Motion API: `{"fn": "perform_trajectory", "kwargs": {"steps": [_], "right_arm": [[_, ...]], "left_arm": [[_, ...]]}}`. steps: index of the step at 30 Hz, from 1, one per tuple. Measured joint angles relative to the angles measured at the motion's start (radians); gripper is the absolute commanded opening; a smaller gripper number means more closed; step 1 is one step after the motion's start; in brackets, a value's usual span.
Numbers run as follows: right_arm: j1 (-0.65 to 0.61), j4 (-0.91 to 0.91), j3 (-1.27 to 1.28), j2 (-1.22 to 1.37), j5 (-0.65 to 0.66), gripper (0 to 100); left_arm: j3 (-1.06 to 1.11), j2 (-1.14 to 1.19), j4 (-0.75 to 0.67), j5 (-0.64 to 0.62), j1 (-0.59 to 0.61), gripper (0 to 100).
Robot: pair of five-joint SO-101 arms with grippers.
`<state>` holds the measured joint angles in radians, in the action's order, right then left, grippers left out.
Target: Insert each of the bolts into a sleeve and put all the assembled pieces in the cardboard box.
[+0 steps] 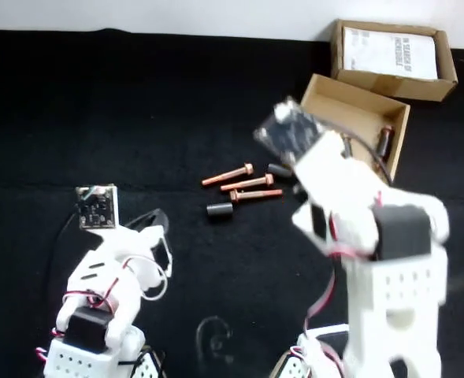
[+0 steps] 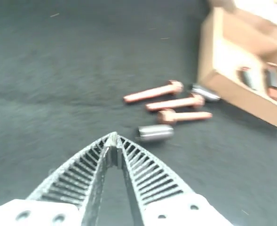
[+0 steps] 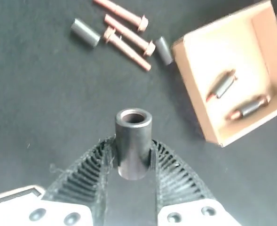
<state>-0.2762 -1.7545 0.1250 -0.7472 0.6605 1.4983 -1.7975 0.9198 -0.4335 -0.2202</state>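
The right gripper (image 3: 132, 143) is pinching the held sleeve (image 3: 133, 134) between its fingertips, above the table (image 1: 137, 118) and outside the box (image 1: 320, 93), near the box's corner. In the wrist view the sleeve's long axis is running in line with the fingers, and its open bore is showing at the end away from the wrist. The left gripper (image 2: 114, 141) is holding nothing, its fingertips pressed together, and is hanging well apart from the box, past the bolts. Three bolts are lying flat beside the box, their long axes roughly parallel and running toward it. The first bolt (image 1: 228, 175) and the second bolt (image 1: 247, 183) are pointing their heads toward the box. The third bolt (image 1: 255, 194) is pointing its head away from it. The second sleeve (image 1: 279, 169) is lying on its side between the bolts and the box, just beside the box's corner. The third sleeve (image 1: 220, 210) is lying on its side farther from the box, just beyond the third bolt's head. Inside the box two assembled pieces are lying flat on the floor, one piece (image 3: 221, 86) and the other piece (image 3: 249, 108), their long axes roughly parallel. A second box (image 1: 389, 85) holding a printed sheet is sitting just behind the box.
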Motion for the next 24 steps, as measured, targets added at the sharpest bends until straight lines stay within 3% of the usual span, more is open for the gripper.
{"fn": "perform_trajectory", "kwargs": {"steps": [5,11,17,24], "right_arm": [[0.114,0.000,0.207,-0.226,-0.002,0.6],[0.212,0.000,0.391,-0.446,-0.002,0.6],[0.229,0.000,0.522,-0.575,-0.002,0.6],[0.350,0.000,0.589,-0.606,-0.002,0.6]], "left_arm": [[-0.064,0.083,0.000,0.000,-0.071,2],[-0.262,0.400,-0.058,-0.018,-0.075,2],[-0.624,0.847,-0.083,-0.150,-0.120,2],[-0.982,1.353,-0.089,-0.399,-0.169,2]]}}
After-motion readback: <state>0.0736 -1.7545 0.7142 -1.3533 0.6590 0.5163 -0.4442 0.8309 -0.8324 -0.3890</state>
